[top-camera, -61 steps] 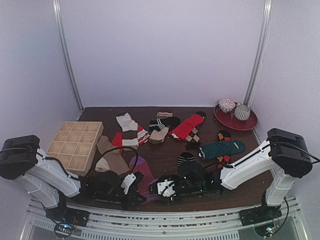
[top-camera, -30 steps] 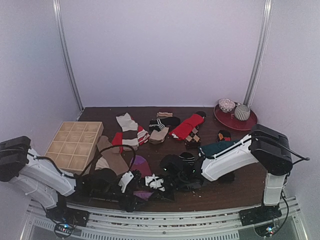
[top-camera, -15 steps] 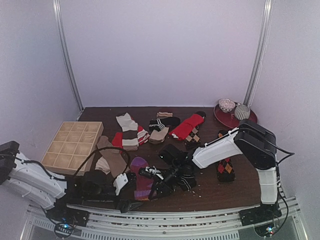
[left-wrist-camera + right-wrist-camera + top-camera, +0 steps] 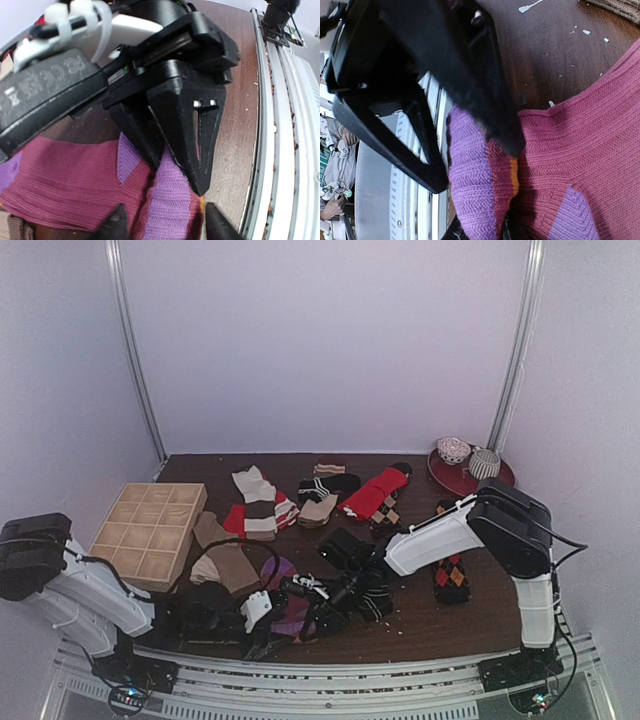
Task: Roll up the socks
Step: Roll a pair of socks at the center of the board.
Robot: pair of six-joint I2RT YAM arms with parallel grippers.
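Note:
The socks lie spread over the dark table. A magenta-purple sock (image 4: pixel 283 571) lies at the near edge, its end folded over (image 4: pixel 170 205) (image 4: pixel 470 185). My right gripper (image 4: pixel 303 612) (image 4: pixel 482 232) is shut on that fold, its black fingers (image 4: pixel 192 150) coming in from above in the left wrist view. My left gripper (image 4: pixel 264 626) (image 4: pixel 166 225) straddles the same fold, one fingertip close on each side, half open. Its fingers (image 4: pixel 485 95) show in the right wrist view.
A black-and-white striped sock (image 4: pixel 373 592) lies under the right arm, with an argyle one (image 4: pixel 450 576) to its right. Tan (image 4: pixel 228 562), cream-striped (image 4: pixel 256 490) and red (image 4: pixel 376 490) socks lie farther back. A wooden compartment tray (image 4: pixel 150 528) stands left; a red plate (image 4: pixel 500 488) holds bowls at the back right.
The right arm stayed reaching left over the magenta-purple sock. The left gripper moved in to the fold and its fingers narrowed.

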